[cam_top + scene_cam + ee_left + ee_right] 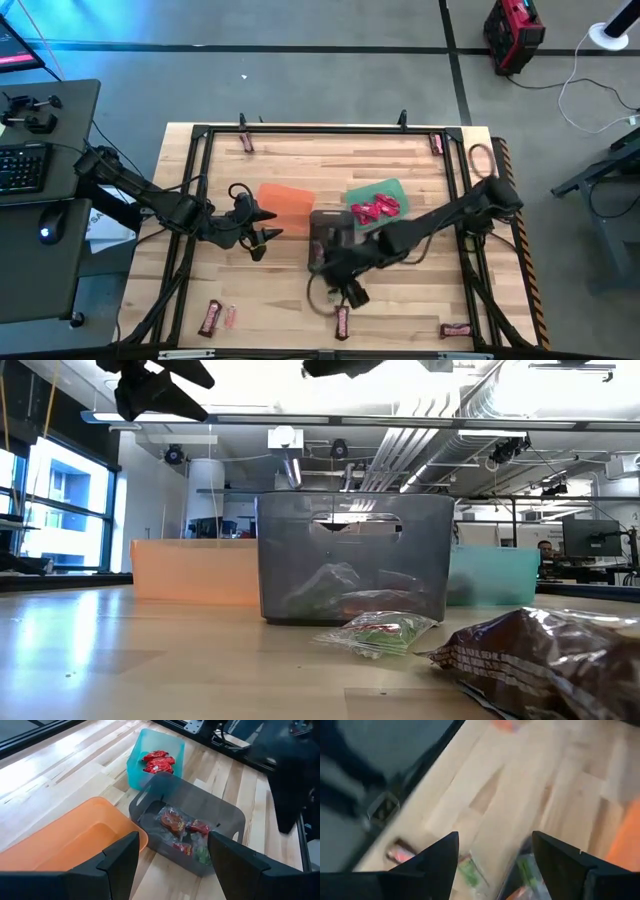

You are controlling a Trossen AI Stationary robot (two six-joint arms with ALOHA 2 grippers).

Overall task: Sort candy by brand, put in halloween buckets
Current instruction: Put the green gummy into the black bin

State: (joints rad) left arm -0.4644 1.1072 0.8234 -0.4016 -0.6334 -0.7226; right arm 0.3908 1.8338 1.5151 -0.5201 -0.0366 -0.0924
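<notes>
Three buckets stand side by side mid-table: orange bucket (285,198) (75,840), dark grey bucket (328,225) (350,570) holding clear-wrapped red and green candy (182,832), and green bucket (385,190) (137,765) holding red-wrapped candy (374,208) (157,761). My left gripper (262,236) (172,865) hangs open above the table beside the orange bucket's near side. My right gripper (346,291) (495,865) is open, raised over the table just near of the grey bucket. Brown bars (342,322) (550,655) and a green clear-wrapped piece (380,630) lie on the boards.
More brown bars lie near the corners of the table (247,143) (436,145) (210,317) (455,330), with a pink piece (231,317) by the near left one. A black frame (300,130) runs round the table. Bare boards lie along the far side.
</notes>
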